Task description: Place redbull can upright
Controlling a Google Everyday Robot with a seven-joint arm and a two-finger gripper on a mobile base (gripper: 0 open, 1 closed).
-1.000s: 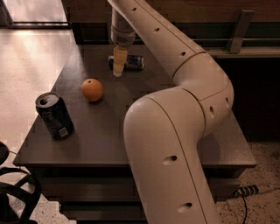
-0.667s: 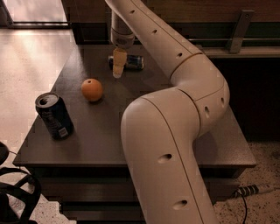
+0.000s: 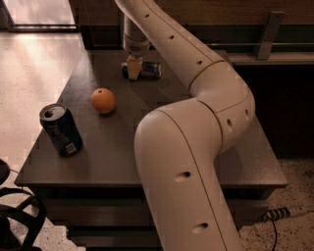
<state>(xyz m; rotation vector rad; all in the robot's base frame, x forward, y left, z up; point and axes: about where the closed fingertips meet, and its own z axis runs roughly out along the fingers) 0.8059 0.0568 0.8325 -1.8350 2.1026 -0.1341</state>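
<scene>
Tan, matt gripper (image 3: 132, 68) at far end of dark, matt, finely speckled table (image 3: 147, 100), by redbull can (image 3: 149, 70) of shiny metal. Smooth cream plastic arm (image 3: 216, 88). Dull-skinned orange (image 3: 103, 100).

We seem to be in an office or lab-like workroom, not a home. A dark grey surface (image 3: 98, 162) tops a low cabinet with plain drawer fronts (image 3: 98, 211), standing on a pale speckled floor (image 3: 34, 68) of the hard commercial kind. At the lower left we see the black base of a rolling chair (image 3: 19, 215), and at the lower right a cable (image 3: 279, 214) lies on the floor. Dark wood panelling (image 3: 206, 10) and a metal bracket (image 3: 267, 32) line the back. A large cream robot arm (image 3: 186, 162) reaches over the surface, its gripper (image 3: 133, 68) down at the far edge.
</scene>
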